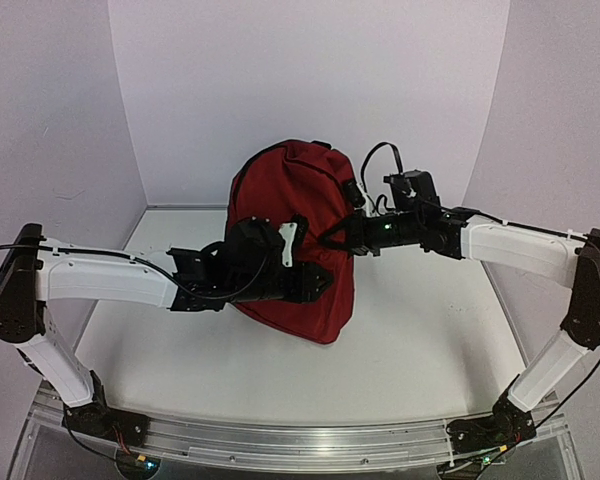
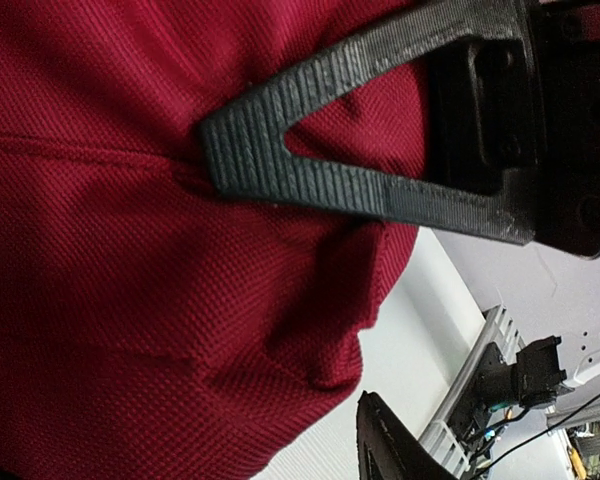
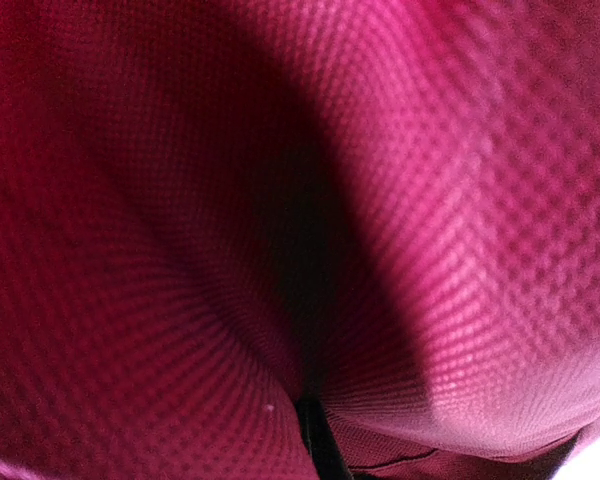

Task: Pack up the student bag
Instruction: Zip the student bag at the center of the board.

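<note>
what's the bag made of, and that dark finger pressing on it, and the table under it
Student bag: looks like woven synthetic fabric, dark red, matte; a fine grid weave shows and it creases softly.
Finger of the left end effector: probably 3D-printed plastic, dark grey, matte; fine parallel ridges run along it.
Table: smooth white top, faint sheen; material unclear.
</note>
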Robot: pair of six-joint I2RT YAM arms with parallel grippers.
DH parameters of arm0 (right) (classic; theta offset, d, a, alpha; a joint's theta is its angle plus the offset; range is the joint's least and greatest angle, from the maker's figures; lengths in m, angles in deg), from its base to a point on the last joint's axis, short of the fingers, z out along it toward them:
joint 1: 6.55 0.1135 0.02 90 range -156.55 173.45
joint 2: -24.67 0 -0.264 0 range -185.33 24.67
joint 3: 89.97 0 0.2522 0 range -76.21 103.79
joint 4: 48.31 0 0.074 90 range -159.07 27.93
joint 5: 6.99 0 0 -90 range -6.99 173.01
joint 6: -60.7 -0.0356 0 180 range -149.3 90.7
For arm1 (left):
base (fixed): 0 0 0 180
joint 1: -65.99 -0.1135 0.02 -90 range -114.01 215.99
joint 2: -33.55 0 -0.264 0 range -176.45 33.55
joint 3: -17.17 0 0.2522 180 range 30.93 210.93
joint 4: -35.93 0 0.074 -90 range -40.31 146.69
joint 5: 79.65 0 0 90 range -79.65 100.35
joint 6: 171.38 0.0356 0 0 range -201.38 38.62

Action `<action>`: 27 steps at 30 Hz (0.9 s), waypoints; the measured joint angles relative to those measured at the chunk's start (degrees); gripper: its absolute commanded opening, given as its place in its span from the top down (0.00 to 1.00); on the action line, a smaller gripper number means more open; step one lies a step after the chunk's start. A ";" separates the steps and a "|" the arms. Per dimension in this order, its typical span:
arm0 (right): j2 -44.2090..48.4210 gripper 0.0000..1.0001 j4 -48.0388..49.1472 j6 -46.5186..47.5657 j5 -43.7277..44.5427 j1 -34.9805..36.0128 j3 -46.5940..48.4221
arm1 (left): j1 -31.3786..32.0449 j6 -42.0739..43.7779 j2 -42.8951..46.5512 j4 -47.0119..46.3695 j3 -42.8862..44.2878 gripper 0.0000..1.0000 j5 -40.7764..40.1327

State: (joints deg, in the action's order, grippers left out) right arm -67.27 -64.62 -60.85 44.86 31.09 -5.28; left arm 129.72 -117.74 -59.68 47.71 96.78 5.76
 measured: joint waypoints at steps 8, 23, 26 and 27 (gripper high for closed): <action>0.02 1.00 0.15 0.21 -0.03 0.46 0.00 | 0.08 -5.80 0.15 2.53 0.50 0.83 -7.79; 0.02 1.00 -0.79 4.73 -0.15 0.82 0.28 | 0.18 -7.35 9.19 6.57 -4.05 1.00 -10.75; 0.02 1.00 -1.44 5.79 -0.32 1.06 0.62 | 0.34 -7.37 10.59 7.07 -5.01 1.00 -11.18; 0.02 1.00 -1.63 6.15 -0.45 1.22 0.69 | 0.37 -7.42 11.12 7.47 -5.32 1.00 -11.49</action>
State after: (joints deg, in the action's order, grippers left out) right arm -67.25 -66.25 -54.70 44.40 32.31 -4.59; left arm 130.09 -125.16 -48.56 55.19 91.46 -5.73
